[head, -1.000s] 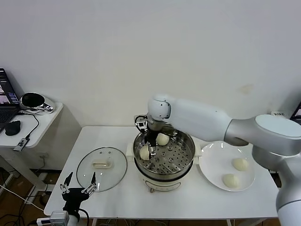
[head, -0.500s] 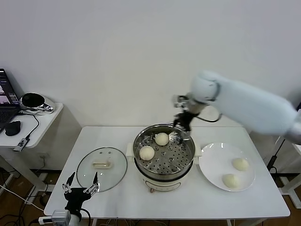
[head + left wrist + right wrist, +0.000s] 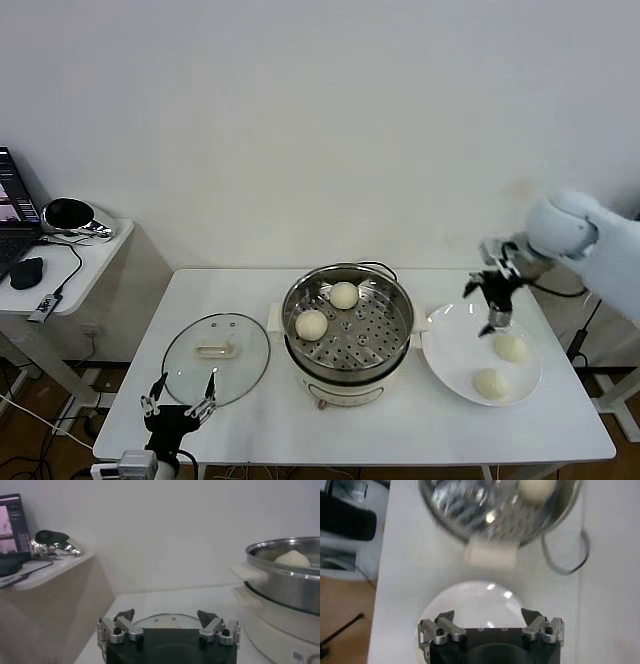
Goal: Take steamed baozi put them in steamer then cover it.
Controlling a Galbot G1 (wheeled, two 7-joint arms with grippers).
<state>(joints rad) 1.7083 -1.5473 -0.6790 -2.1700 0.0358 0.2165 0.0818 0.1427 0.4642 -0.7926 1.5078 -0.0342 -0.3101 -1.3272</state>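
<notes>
The steamer [image 3: 348, 352] stands mid-table with two steamed baozi [image 3: 344, 295] [image 3: 311, 324] on its perforated tray. Two more baozi [image 3: 511, 348] [image 3: 490, 384] lie on the white plate [image 3: 452, 345] to its right. My right gripper [image 3: 487, 303] hangs open and empty over the plate's far side, just above the farther bun. From the right wrist, the open gripper [image 3: 490, 617] has the plate [image 3: 470, 600] beneath it and the steamer [image 3: 470, 515] beyond. My left gripper [image 3: 178, 408] waits open at the table's front left, facing the glass lid [image 3: 216, 345]. In the left wrist view that gripper [image 3: 166, 616] sees the steamer [image 3: 285, 580].
The glass lid with its cream handle lies flat left of the steamer. A side table [image 3: 60, 260] at far left carries a laptop, a mouse [image 3: 27, 270] and a headset. A black cable [image 3: 565, 555] runs behind the steamer.
My right gripper has left a baozi in the steamer and swung right, from over the tray to over the plate. The left gripper has dropped slightly.
</notes>
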